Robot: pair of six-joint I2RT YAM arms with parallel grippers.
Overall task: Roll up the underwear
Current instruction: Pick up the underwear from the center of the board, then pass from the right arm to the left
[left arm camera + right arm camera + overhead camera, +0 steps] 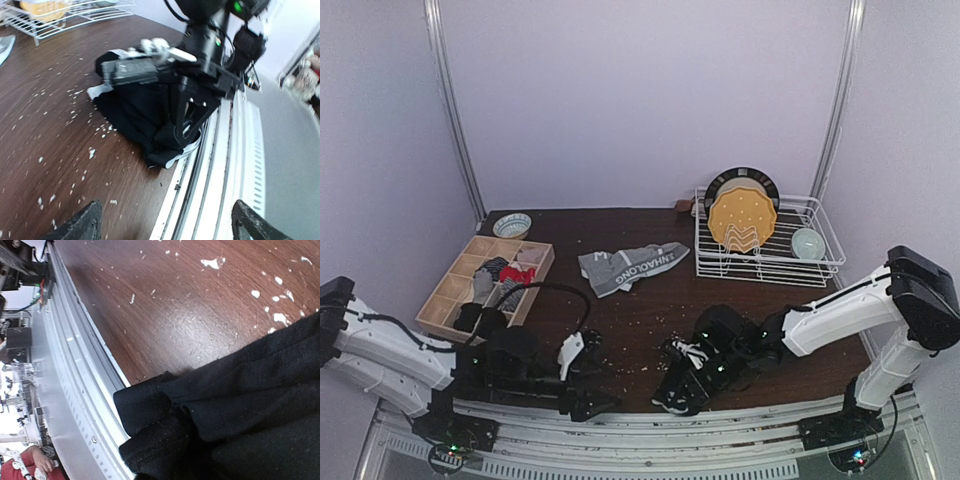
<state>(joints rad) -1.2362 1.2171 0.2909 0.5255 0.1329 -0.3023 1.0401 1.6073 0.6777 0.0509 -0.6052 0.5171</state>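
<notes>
Black underwear [672, 392] lies bunched at the table's near edge, a white waistband strip showing under it [187, 150]. My right gripper [680, 385] comes down onto it from above, shut on the black underwear; its fingertips are buried in the bunched folds [240, 405]. My left gripper [167, 227] hovers just left of the pile with its fingers [80, 225] spread wide, open and holding nothing. A grey underwear with a white-lettered waistband [632, 265] lies loosely rumpled at mid-table.
A wooden divider box [532, 288] with rolled cloth items stands at the left, a small bowl [512, 225] behind it. A white wire dish rack [820, 262] holds a yellow plate and a bowl at the back right. White crumbs dot the tabletop. A metal rail [235, 165] borders the near edge.
</notes>
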